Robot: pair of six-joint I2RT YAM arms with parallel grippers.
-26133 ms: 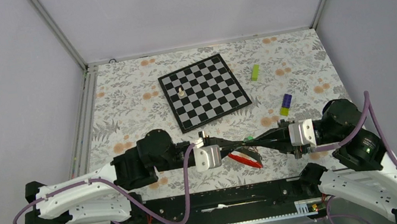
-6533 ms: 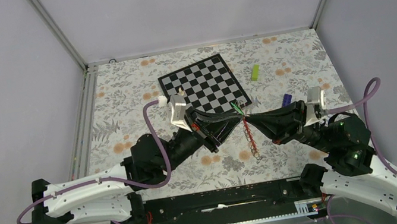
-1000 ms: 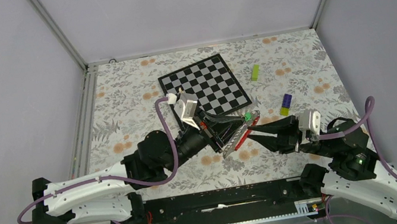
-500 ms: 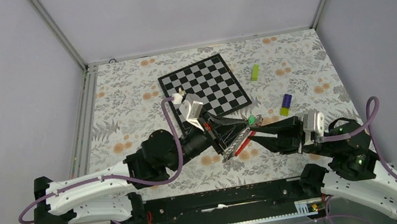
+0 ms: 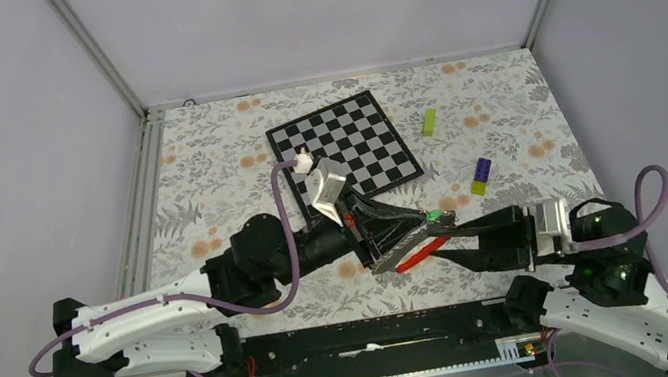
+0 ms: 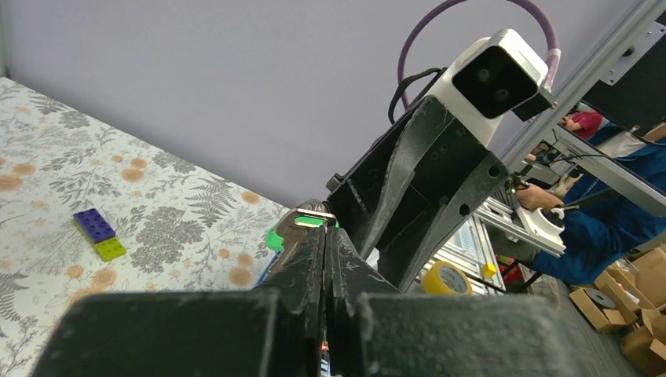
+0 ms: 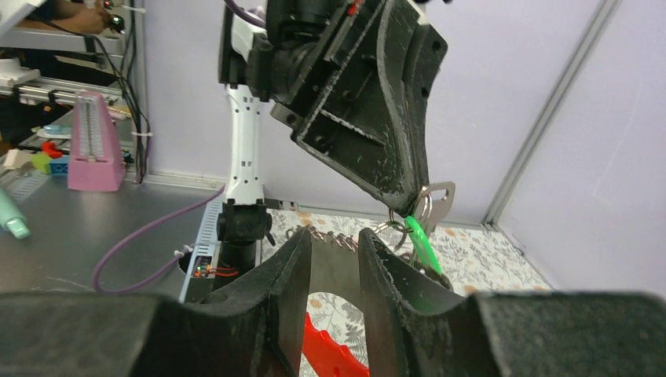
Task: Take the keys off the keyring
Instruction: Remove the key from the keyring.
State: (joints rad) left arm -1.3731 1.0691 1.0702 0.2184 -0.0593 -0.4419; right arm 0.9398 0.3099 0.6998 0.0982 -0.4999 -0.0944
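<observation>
Above the floral table [image 5: 205, 168], in the overhead view, found the left gripper [image 5: 423, 223] and right gripper [image 5: 448, 233] meeting tip to tip just in front of the chessboard [image 5: 344, 151]. Saw the keyring [image 5: 429, 222] at the left tips, a green key [image 5: 436, 216] showing there, a red and a grey toothed piece hanging down-left beneath the fingers. Noted a lime block [image 5: 429, 122] and a purple-and-yellow block [image 5: 481, 175] well apart on the right.

From the left wrist, saw its fingers [image 6: 302, 267] pressed flat together, pinching the silvery ring at their tip, with green peeking out on the left and the right gripper just behind.

From the right wrist, saw its fingers [image 7: 287, 290] parted with a clear gap, a flat grey toothed piece lying across beyond them. Found the keys [image 7: 438, 196] and ring dangling from the left gripper's tip, lifted off the cloth, the green key running down beside one finger; could not tell whether touching.
</observation>
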